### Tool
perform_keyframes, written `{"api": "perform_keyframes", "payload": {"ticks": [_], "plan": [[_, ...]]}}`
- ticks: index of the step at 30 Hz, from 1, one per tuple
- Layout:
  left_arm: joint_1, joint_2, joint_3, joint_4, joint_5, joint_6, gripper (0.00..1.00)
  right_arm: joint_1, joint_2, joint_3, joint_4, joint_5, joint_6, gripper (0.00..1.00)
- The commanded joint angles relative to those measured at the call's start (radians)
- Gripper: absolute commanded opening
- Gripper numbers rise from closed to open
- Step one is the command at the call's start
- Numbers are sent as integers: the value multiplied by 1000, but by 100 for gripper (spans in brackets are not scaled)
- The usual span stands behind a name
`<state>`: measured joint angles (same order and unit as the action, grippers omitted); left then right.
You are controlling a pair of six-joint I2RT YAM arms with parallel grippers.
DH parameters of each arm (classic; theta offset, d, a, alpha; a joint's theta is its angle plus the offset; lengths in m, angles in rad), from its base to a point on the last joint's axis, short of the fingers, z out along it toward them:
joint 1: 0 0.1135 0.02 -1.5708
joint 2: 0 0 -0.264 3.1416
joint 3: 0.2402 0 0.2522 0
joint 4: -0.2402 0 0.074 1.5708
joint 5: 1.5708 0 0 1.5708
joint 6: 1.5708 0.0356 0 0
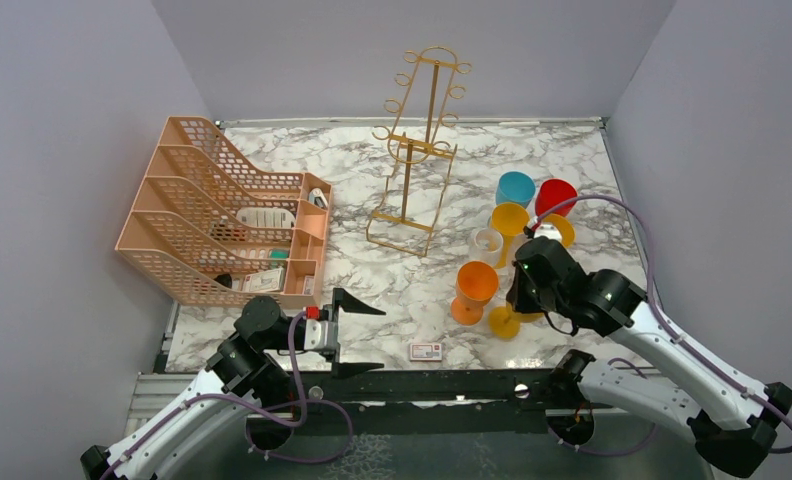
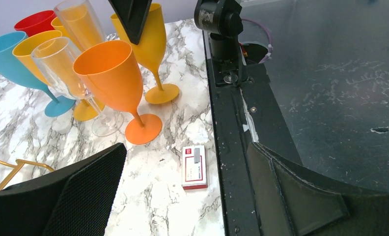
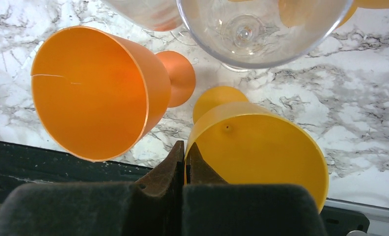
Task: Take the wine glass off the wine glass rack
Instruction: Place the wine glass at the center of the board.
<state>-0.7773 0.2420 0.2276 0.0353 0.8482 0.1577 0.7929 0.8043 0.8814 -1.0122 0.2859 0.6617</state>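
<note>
Marble table (image 1: 372,290): right pincer (image 3: 184,147) pinches yellow wine glass (image 3: 261,147) rim, rack (image 1: 433,100) well apart

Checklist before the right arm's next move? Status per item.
1. Rack holds no glass: ok.
2. Right gripper jaws shut on yellow glass rim: ok.
3. Yellow glass foot flat on table: not ok, glass tilted.
4. Orange glass apart from yellow glass: ok, gap small.
5. Orange glass rim intact: not ok, crack line visible.
6. Left gripper open, away from the glasses: ok.
</note>
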Motion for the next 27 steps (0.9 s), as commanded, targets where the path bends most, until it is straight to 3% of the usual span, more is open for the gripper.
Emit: {"api": "perform_keyframes", "payload": {"ticks": [1,9,22,27], "plan": [[3,-15,-16,10,-23,-13,99,5,27,-6,30,42,-3,2],[2,-24,-19,14,-33,-19,99,4,-5,-13,39,37,-10,15],[2,-24,-22,17,-40,-28,99,3,-18,-2,63,-14,-36,21],[2,12,-15,34,-147,-100,99,5,-86,-5,165,-102,-77,29]]}}
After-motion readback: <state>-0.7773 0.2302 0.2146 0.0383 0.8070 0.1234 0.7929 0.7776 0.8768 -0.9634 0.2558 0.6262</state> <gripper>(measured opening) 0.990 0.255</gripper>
